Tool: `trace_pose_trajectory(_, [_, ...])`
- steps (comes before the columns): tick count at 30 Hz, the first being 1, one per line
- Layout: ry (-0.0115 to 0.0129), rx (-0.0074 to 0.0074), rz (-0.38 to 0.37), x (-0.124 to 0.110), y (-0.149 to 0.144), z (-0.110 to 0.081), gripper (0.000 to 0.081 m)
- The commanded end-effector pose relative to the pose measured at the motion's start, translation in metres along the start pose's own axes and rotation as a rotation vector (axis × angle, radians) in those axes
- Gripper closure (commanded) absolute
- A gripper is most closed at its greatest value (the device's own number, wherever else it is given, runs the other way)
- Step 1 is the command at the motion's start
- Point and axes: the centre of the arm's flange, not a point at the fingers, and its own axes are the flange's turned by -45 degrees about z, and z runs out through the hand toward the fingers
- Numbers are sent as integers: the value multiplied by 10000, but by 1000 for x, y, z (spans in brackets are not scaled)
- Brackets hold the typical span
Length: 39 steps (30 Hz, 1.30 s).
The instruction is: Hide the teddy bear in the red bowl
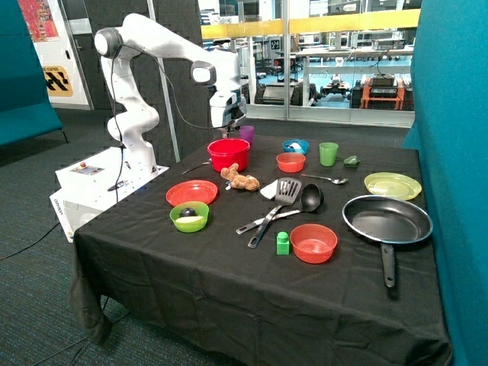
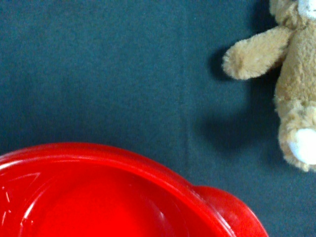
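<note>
The deep red bowl (image 1: 229,154) stands upright on the black tablecloth near the robot's side of the table. The wrist view shows its rim and empty inside (image 2: 98,197). The brown teddy bear (image 1: 240,181) lies on the cloth just in front of the bowl, close to it but outside it. In the wrist view one arm and part of its body (image 2: 291,89) show beside the bowl. My gripper (image 1: 231,131) hangs just above the bowl's back rim. It does not show in the wrist view.
A flat red plate (image 1: 191,192) and a green bowl (image 1: 189,216) lie near the bear. A spatula and ladle (image 1: 286,194), two orange-red bowls (image 1: 313,242) (image 1: 290,162), a green block (image 1: 283,243), cups (image 1: 329,153) and a frying pan (image 1: 387,219) fill the rest.
</note>
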Motion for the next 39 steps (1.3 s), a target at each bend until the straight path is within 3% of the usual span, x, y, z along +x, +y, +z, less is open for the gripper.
trace_pose_trajectory(1, [-121, -52, -829, 2, -1, -2, 0])
trace_pose_trajectory(4, [-120, -54, -532, 6, 1, 2, 0])
trace_pose_trajectory(6, [-120, -55, -463, 7, 2, 4, 179])
trace_pose_trajectory(7, [-120, -55, -433, 8, 2, 4, 230])
trace_pose_trajectory(10, [-120, -55, -363, 9, 4, 7, 275])
trace_pose_trajectory(17, [-118, -58, 156, 12, 17, 12, 277])
trace_pose_trajectory(27, [-113, -68, 1866, 19, 62, 29, 247])
trace_pose_trajectory(39, [-110, -74, 2802, 31, 82, 44, 213])
